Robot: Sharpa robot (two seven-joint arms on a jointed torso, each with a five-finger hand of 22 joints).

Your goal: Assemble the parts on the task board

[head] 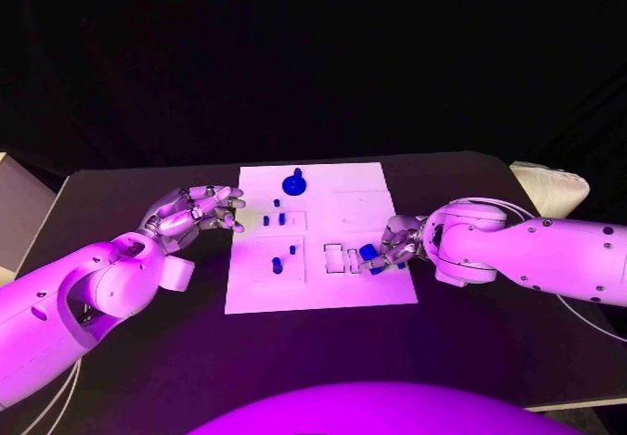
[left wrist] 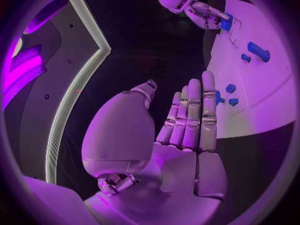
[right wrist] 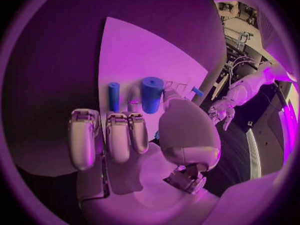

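- Head view, far left: the left silver many-fingered hand hovers just beside the left edge of the flat white task board, holding nothing that I can see, its fingers loosely curled here.
- Left wrist view shows what the head view does not: that same hand has its fingers straight and pressed side by side, the palm bare.
- On the board's left half lie several small blue pegs, with a longer blue peg below them; near the far edge stands a round blue knob-shaped part.
- Toward the right, the right silver many-fingered hand rests over the board's near right corner, its fingertips pinching a chunky blue cylinder part just beside the rectangular slots.
- Right wrist view adds detail hidden from above: the short blue cylinder is pinched between thumb and finger, and a slim blue peg stands ahead of the right hand, whose fingers curl downward.
- Risk, as I judge it: the cylinder may tilt in the pinch and jam against a slot rim, because the fingers hide the alignment.
- Another risk: pressing down could slide the board, since the left hand does not brace it.
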